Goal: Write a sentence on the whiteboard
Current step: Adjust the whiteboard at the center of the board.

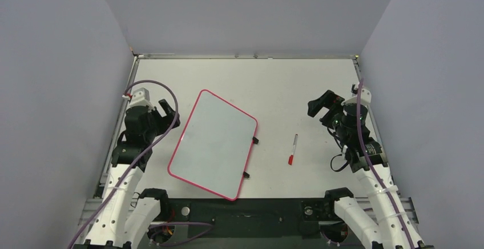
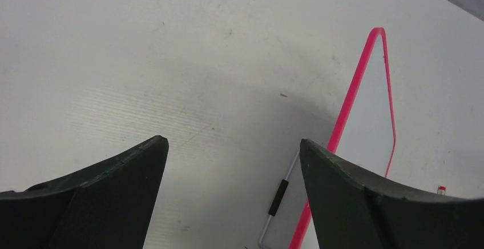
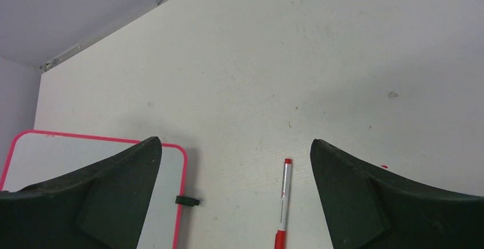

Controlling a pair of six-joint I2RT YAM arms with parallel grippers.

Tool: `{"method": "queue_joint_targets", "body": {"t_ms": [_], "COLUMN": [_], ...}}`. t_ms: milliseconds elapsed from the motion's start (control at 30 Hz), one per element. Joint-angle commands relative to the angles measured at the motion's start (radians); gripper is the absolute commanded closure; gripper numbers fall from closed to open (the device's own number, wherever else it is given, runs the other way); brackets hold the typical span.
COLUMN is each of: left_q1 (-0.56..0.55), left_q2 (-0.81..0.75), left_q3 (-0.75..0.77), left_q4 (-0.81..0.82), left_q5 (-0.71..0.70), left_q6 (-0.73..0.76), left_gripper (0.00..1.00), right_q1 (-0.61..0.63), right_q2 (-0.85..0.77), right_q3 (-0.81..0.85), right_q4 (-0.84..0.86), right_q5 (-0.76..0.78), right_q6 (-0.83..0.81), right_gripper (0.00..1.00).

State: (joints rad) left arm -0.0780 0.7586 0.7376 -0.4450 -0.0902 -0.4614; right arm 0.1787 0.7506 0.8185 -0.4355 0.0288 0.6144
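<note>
Grey-walled bay over matte white table [image 1: 297,83]. At eight o'clock of table centre, propped at a tilt and skewed: large white rounded-corner whiteboard [image 1: 212,144] with red-pink border, blank. At four o'clock, apart from the board: slim white red-ended marker pen [image 1: 293,149]. Left gripper [image 2: 232,143] and right gripper [image 3: 235,141] spread wide, holding nothing. Pen probably light, stiff, slick, apt to roll; best pinched mid-barrel. Board likely to slide under writing pressure; worth pinning at its nine o'clock edge.

Whiteboard [image 1: 214,144]: large, flat, rectangular, rounded corners, thin red-pink border, face plain white. Propped at a tilt on the surface [image 1: 297,89], left of its middle and toward its near edge, turned askew to its sides. Two small black clips [image 1: 255,140] on the long edge facing the surface's middle.
</note>
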Motion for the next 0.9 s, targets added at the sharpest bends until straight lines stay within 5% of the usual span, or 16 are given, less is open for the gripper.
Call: {"method": "queue_joint_targets", "body": {"t_ms": [0,433,633,867], "left_q1": [-0.012,-0.083,-0.084,-0.098], "left_q2": [0.019,-0.051,-0.087,-0.061], "left_q3": [-0.021,-0.114,-0.085,-0.088], "left_q4": [0.047,0.096,0.091,0.084], "left_q5": [0.168,0.293,0.32,0.421], "left_q6": [-0.017,-0.06,-0.045,-0.043], "left_gripper": [0.17,0.31,0.23,0.38], "right_q1": [0.015,0.027,0.028,0.047], "right_q2": [-0.007,0.011,0.022,0.055], "right_q3": [-0.022,-0.063,-0.053,-0.066], "right_q4": [-0.04,-0.053,-0.062,-0.085], "right_q5": [-0.044,-0.089,-0.114,-0.096], "right_q6": [-0.017,-0.049,-0.074,-0.034], "right_gripper": [0.0,0.0,0.0,0.01]}}
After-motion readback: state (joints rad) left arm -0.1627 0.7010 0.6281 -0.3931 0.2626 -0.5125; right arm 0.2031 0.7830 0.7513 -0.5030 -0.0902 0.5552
